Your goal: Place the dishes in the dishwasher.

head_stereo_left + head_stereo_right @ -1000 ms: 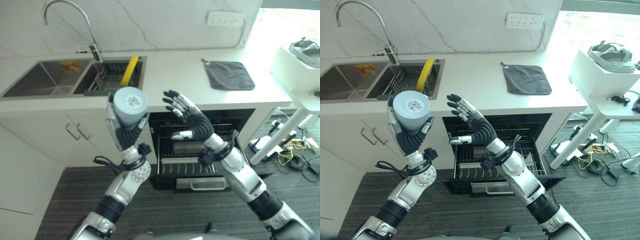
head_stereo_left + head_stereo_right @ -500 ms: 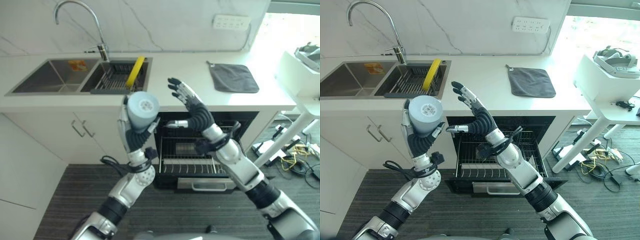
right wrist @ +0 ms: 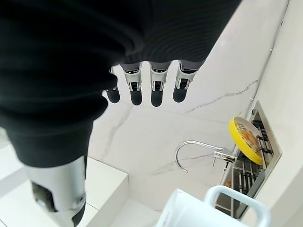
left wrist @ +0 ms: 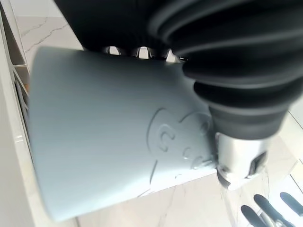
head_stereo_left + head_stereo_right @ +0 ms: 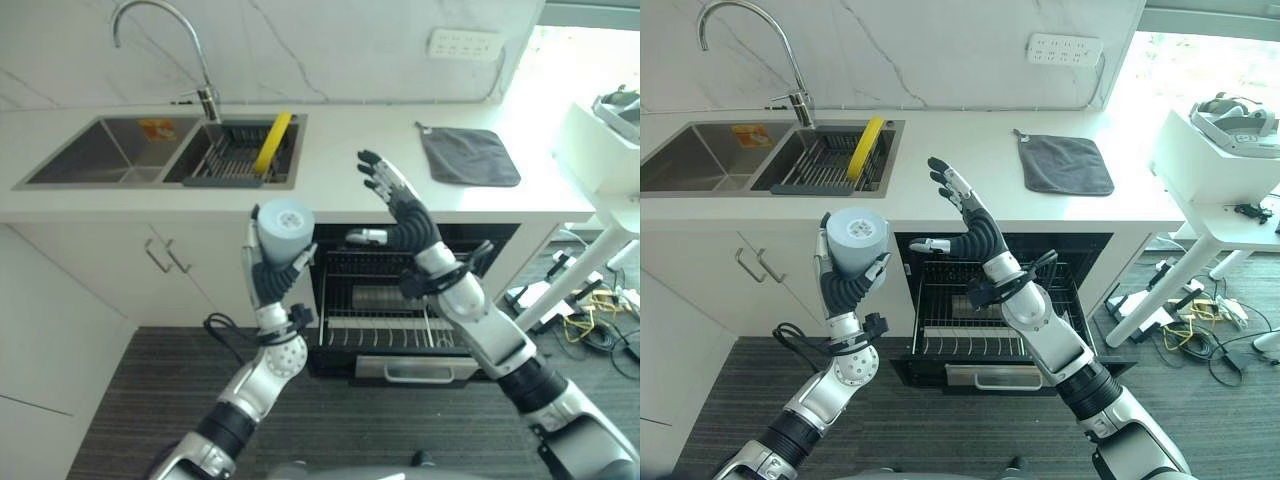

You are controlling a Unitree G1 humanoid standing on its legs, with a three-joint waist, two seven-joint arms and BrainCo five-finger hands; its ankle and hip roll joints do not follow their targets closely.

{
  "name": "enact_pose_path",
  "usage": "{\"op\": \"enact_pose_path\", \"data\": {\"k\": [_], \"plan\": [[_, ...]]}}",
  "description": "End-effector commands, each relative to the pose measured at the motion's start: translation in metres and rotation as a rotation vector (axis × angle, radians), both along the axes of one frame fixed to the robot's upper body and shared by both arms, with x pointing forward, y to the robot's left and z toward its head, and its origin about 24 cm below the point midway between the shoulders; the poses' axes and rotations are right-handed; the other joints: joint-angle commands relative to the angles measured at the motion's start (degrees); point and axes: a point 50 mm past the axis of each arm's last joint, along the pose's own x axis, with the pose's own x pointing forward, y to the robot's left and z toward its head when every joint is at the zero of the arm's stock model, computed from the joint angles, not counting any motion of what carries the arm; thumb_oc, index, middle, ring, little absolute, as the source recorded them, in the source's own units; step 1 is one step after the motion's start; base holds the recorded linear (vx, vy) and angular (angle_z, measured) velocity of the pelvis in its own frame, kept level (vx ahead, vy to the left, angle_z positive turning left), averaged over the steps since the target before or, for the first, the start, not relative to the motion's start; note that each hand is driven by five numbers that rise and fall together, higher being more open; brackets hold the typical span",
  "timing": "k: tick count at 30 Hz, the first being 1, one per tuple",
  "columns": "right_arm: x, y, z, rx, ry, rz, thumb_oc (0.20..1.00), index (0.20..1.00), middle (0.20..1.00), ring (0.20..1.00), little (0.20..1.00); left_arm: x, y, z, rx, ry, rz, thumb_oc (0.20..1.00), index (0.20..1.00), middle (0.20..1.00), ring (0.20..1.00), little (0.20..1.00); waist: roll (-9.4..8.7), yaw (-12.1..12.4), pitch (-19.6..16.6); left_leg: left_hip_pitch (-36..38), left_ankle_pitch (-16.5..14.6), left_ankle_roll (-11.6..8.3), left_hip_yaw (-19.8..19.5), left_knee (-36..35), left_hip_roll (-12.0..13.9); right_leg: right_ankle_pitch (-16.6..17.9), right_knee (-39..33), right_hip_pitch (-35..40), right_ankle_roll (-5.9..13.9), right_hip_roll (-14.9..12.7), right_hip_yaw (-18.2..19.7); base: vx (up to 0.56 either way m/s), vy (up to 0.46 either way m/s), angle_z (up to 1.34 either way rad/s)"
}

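Two hands are raised before me in front of the white stone counter (image 5: 340, 170). Left eye view: my left hand (image 5: 272, 272) is curled round a pale blue-grey matte plastic cup (image 5: 283, 228), held upside down with its flat round base facing the camera, near the counter's front edge. My right hand (image 5: 400, 215) is beside it, fingers straight and spread, thumb out, holding nothing. Below them the black dishwasher (image 5: 400, 300) is open, its wire rack (image 5: 385, 325) pulled out with a grey dish lying in it.

Right eye view: a round yellow plate (image 5: 869, 147) leans on edge in the dark slotted drainer of the stainless steel double sink (image 5: 700, 155), beside the curved chrome tap (image 5: 750, 45). A dark grey folded cloth (image 5: 1067, 164) lies flat on the counter, well apart from the sink.

Left wrist view: the smooth tapered cup wall (image 4: 109, 142) bears an embossed cartoon relief; I see fingers wrapped behind it.

Right wrist view: dark-tipped fingers (image 3: 157, 92) hang straight in a row; the yellow plate and the tap show past them.
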Motion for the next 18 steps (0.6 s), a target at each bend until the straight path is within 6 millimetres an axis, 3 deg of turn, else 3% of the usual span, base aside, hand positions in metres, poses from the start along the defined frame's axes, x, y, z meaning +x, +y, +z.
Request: {"op": "enact_pose_path", "data": {"k": [1,18], "plan": [[0.007,0.009,0.034,0.008,-0.132,0.029,1.0,1.0,1.0,1.0,1.0,0.011,-0.013,0.034,0.076,-0.192,-0.087,0.2,0.2,0.2,0.2,0.2,-1.93,1.5,0.7,-0.3,-5.2,1.84,0.5,4.8,-0.1,-10.4,7.5,1.1,-0.19,-2.0,5.4,0.0,0.0,0.0],[0.015,0.017,0.016,-0.22,-0.058,0.074,1.0,1.0,1.0,1.0,1.0,0.015,-0.017,0.043,0.285,-0.285,-0.079,0.2,0.2,0.2,0.2,0.2,-2.25,1.3,0.5,-0.5,-5.2,2.1,0.3,4.8,-0.3,-10.3,7.8,0.7,-0.04,-2.0,5.9,0.0,0.0,0.0]]}}
